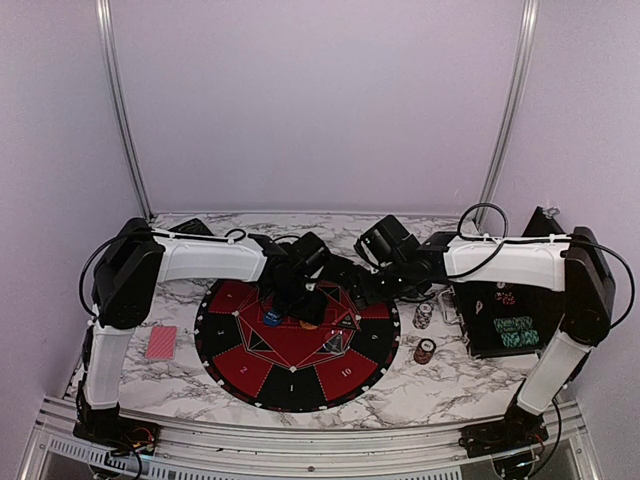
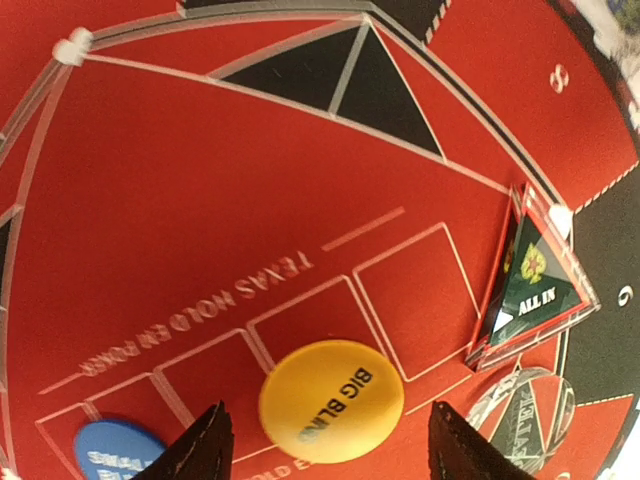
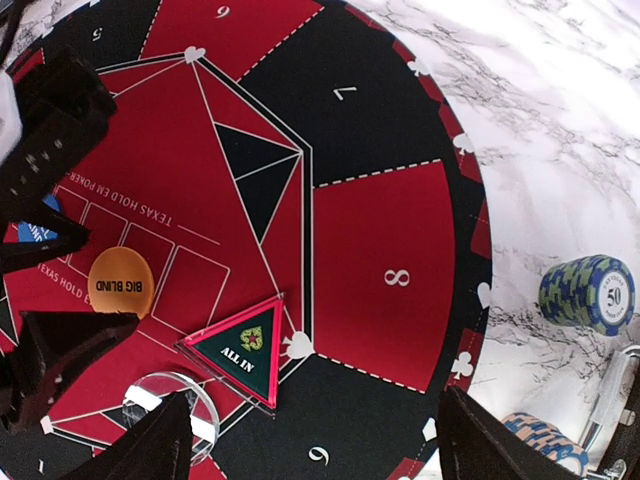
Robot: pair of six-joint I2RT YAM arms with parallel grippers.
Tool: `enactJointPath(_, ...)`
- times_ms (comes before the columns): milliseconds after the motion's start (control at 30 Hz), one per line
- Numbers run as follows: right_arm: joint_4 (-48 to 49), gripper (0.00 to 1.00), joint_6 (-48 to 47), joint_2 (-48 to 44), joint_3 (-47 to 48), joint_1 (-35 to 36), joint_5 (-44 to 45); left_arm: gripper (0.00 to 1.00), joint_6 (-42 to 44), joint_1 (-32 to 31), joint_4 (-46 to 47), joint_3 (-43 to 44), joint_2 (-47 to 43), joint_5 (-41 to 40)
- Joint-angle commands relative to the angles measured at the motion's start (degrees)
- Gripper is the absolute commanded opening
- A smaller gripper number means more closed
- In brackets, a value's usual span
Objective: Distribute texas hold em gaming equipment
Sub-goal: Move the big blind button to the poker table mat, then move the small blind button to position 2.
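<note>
Marble table [image 1: 440, 385] carries the round mat [image 1: 300, 385] at centre; black case [image 1: 505, 320] sits right of it, by your right arm; both arms reach in over the mat's far half.

Left gripper [image 2: 330, 440]: fingers apart, straddling the orange disc [image 2: 332, 400] with a gap each side; the disc lies flat on the mat's red centre, over the printed boxes, not gripped.

Right gripper [image 3: 320, 445]: fingers wide apart, nothing between them, hovering over the mat's right side.

One red-backed card [image 1: 160, 342] lies flat on the table left of the mat, apart from it; chip stacks [image 1: 424, 315] stand on the marble between mat and case; blue marker [image 2: 115, 455] lies near the disc, on the same red centre.

Handling, your judgement call: disc and chips look light, stiff and smooth; the flat disc offers only its thin rim, so pinch across it, low to the mat, and expect slip; take chip stacks squarely by the sides or they may shear; the card is thin and bendy, likely hardest to lift.
</note>
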Motion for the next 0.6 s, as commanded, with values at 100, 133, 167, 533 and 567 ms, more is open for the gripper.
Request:
enactJointPath(100,-1.1,0.82,1.2,-1.5,1.4,-0.4,0.7,0.68,2.0,4.4,-2.1,-2.2,-7.3,-3.3)
enactJointPath(133,-1.1,0.82,1.1,-1.4,1.5,-0.4,0.5,0.67,2.2,5.0,-2.2,-2.8,-7.2,-3.5)
enactJointPath(167,-1.2,0.82,1.2,-1.3,1.6,-0.4,0.4,0.66,2.4,5.6,-2.2,-3.4,-7.1,-3.6)
enactJointPath(533,-1.0,0.81,1.2,-1.1,2.2,-0.4,0.1,0.6,3.8,8.8,-2.1,-4.7,-2.8,-3.4)
enactJointPath(567,-1.0,0.81,1.3,-1.2,2.1,-0.5,0.1,0.6,3.7,8.9,-2.1,-4.6,-2.5,-3.1)
